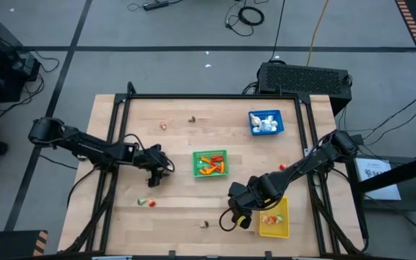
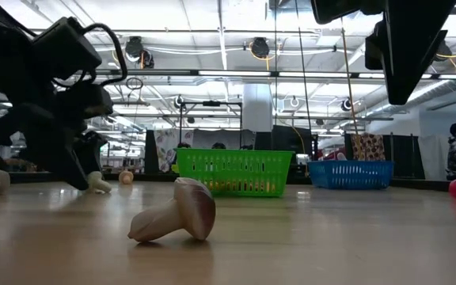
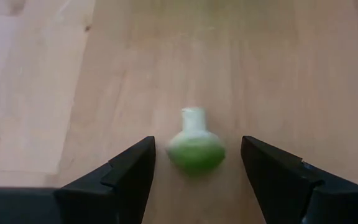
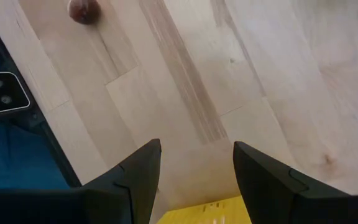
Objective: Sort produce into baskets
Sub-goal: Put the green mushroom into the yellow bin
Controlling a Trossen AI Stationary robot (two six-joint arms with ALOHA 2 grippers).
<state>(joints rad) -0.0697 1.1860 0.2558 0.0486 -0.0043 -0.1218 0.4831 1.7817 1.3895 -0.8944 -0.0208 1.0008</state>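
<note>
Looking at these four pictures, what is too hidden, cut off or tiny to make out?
- Blue basket: high view, white contents too small to name.
- Yellow basket: high view, right arm covers part; right wrist view shows only a corner.
- Green basket: low view, mesh wall blurs contents.
- Left pincer: green piece between open fingers, contact unclear.

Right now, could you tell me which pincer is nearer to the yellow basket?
Right. The right pincer hovers open at the yellow basket's edge, while the left pincer is far across the table, open around a green produce piece.
</note>
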